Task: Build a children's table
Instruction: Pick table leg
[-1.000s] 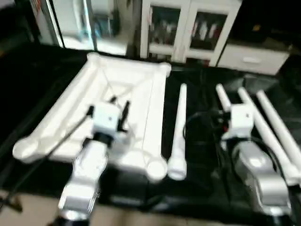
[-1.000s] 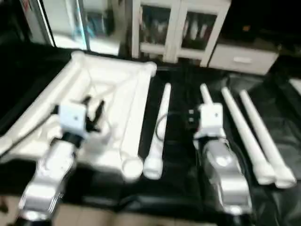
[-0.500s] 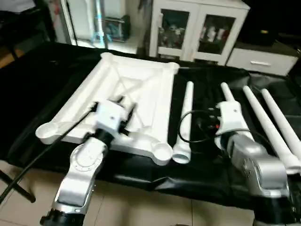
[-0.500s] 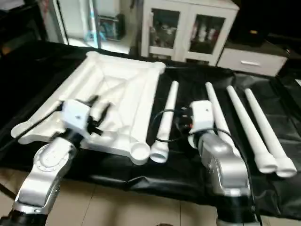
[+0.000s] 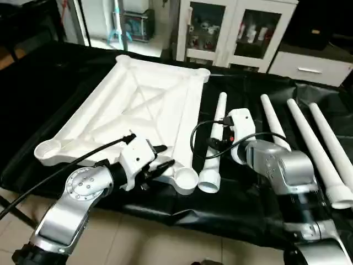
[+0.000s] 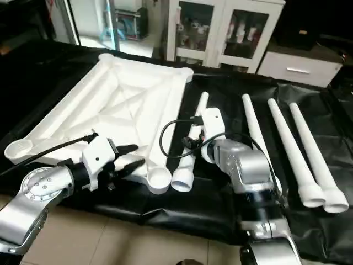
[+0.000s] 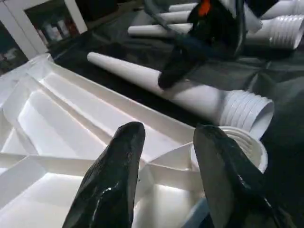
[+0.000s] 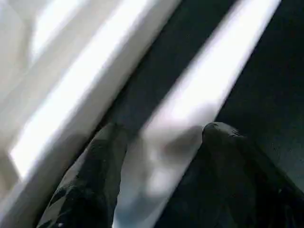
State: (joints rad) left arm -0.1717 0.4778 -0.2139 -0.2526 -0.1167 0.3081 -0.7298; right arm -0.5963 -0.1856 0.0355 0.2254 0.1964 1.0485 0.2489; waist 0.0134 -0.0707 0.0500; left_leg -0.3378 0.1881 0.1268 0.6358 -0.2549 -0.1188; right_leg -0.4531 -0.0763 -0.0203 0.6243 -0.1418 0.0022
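1. I see the black-covered worktop [image 5: 242, 204] carrying everything; its near edge hangs over a tiled floor [image 5: 165, 243].
2. The tabletop [image 5: 138, 110] lies underside up on the worktop's left half, X-ribs showing, a round socket at each corner. The near-right socket [image 5: 186, 178] sits at the near edge and looks empty.
3. Four legs lie on the right half, running from near edge to far. The first leg [image 5: 215, 138] lies just beside the tabletop's right edge, its ribbed end near that socket. The other three legs [image 5: 309, 138] lie farther right, with bare black cover between them.
4. My left gripper [image 5: 161, 163] hovers over the tabletop's near-right corner, fingers [image 7: 114, 180] parted and holding nothing; in the left wrist view the socket shows just past them.
5. My right gripper [image 8: 156, 161] is over the first leg, fingers [image 8: 90, 175] spread to either side of the tube. I cannot tell whether they touch it.
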